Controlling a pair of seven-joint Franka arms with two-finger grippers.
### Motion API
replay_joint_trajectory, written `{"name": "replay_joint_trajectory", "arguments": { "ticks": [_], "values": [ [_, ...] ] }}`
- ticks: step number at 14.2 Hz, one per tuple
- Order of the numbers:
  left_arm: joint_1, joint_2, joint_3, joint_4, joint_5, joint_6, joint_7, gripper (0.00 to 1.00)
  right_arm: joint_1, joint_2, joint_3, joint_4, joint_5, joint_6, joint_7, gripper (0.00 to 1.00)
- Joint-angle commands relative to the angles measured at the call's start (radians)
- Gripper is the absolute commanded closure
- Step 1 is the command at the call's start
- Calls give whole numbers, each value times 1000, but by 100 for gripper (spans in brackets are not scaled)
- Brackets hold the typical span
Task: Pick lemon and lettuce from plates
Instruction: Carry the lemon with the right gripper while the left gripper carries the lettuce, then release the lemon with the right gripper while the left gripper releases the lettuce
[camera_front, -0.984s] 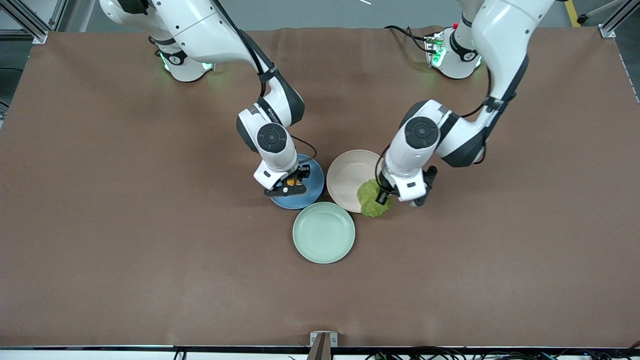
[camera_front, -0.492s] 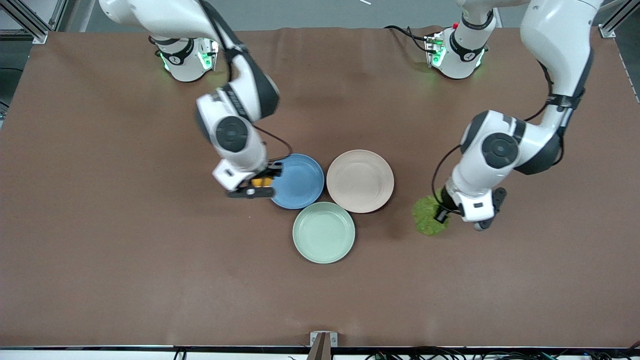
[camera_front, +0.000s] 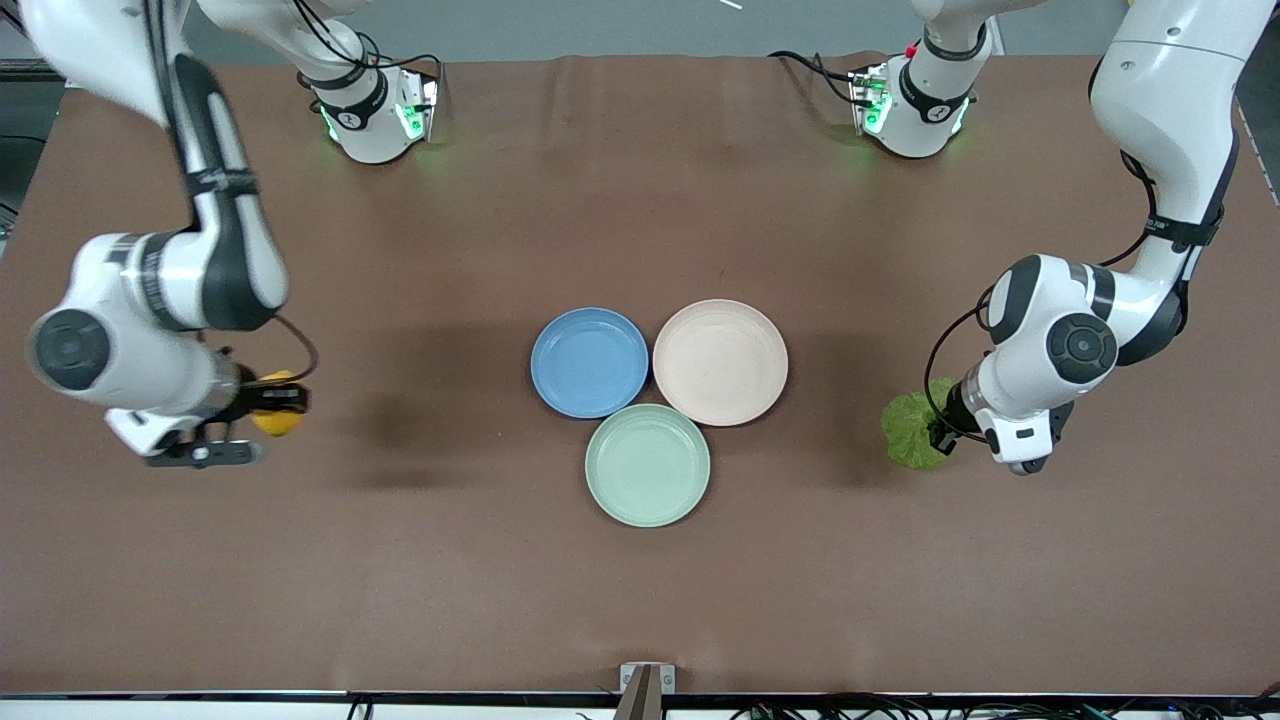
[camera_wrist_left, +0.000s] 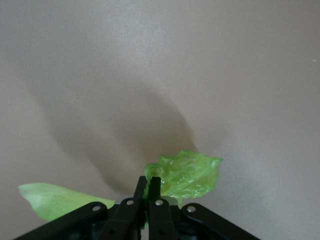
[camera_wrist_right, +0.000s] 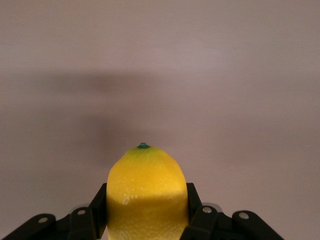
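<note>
Brown desk (camera_front: 640, 200): front view, three plates cluster at centre, all bare.
Blue plate (camera_front: 589, 362): at ten o'clock in the cluster, touching the beige-pink plate (camera_front: 720, 361) at two o'clock.
Mint-green plate (camera_front: 648, 464): at six o'clock, nearest the front camera.
Right end effector (camera_front: 262, 410): at nine o'clock of the plates, over bare desk, clamped on the lemon (camera_front: 275, 415).
Left end effector (camera_front: 940, 432): at three o'clock of the plates, over bare desk, pinching the lettuce (camera_front: 912, 432).
Left wrist view: fingers (camera_wrist_left: 155, 187) are pressed together on the crinkled leaf (camera_wrist_left: 187, 174), bare desk below.
Right wrist view: yellow fruit (camera_wrist_right: 146, 192) is gripped at both flanks, stem tip outward.
Progress: both items look picked and carried clear; probably only setting them down remains.
</note>
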Motion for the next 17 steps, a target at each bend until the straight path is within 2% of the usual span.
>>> {"name": "replay_joint_trajectory", "arguments": {
  "ticks": [1,4,5,7,8,12,13,14,15,16,17],
  "values": [
    [26,15,-7,3,18,-1,-2,82,-105,56,24,-14,-15,61,-96,79],
    [37,20,-5,3,28,0,-2,80,-178,101,21,-72,-15,185,-140,79],
    [43,22,-5,5,32,0,-2,70,-196,110,21,-103,-15,231,-141,79],
    [43,20,-5,8,32,-3,-2,38,-221,131,22,-149,-15,314,-141,79],
    [37,12,-5,11,40,-4,-1,2,-230,148,22,-169,-15,364,-141,79],
    [38,-86,-12,52,57,-113,150,0,-241,167,24,-186,-14,408,-153,76],
    [40,-99,-13,84,57,-167,200,0,-242,167,24,-185,-11,408,-178,72],
    [40,-113,-15,127,57,-226,271,0,-244,165,24,-183,-8,400,-189,51],
    [40,-130,-16,163,55,-280,340,0,-244,156,24,-183,-8,395,-193,11],
    [40,-148,-16,201,48,-322,402,0,-241,133,25,-180,-8,361,-193,0],
    [40,-161,-18,236,45,-357,462,0,-236,89,27,-169,-8,293,-193,0]
  ]
}}
